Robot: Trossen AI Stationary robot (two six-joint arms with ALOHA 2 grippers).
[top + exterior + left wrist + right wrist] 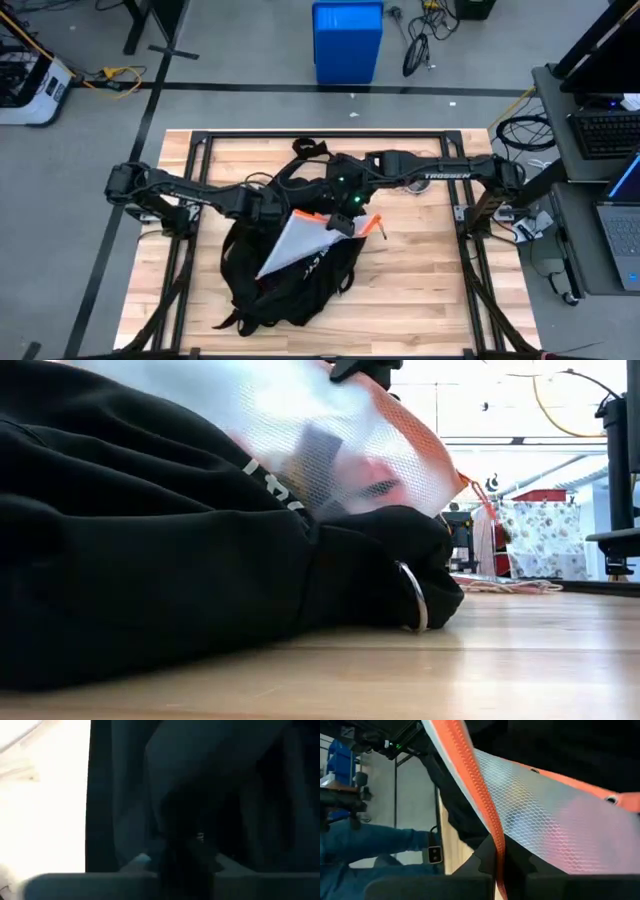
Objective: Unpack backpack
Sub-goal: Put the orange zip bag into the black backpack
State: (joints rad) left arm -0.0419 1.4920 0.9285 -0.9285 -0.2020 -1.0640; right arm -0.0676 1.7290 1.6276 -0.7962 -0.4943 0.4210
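The black backpack [285, 280] lies flat on the wooden table [420, 290], filling the left of the low view [150, 560], with a metal ring [415, 595] at its end. A white mesh pouch with an orange zipper edge [298, 242] sticks out of its opening and lies on top of it [330, 450]. My right gripper [345, 224] is shut on the pouch partway along its orange zipper edge. My left gripper [270, 208] is shut on black backpack fabric at the bag's far left edge. My left gripper has a bunch of the backpack's black fabric [182, 845] between its two fingers, near the bag's far left edge. The view is too dark to tell which part this is. The bag rests on the table. My right gripper pinches the pouch's orange zipper strip [496, 851] between its two fingers, which lie across the strip. It comes from the table's right side, slanting down. The mesh [545, 815] spreads away from the fingers, and its lower part rests on the backpack.
A blue bin [347, 40] stands on the floor beyond the far edge. Bare wood lies right of the bag. A desk with a keyboard and laptop [610, 150] stands to the right. A person in blue [370, 850] shows beyond the table.
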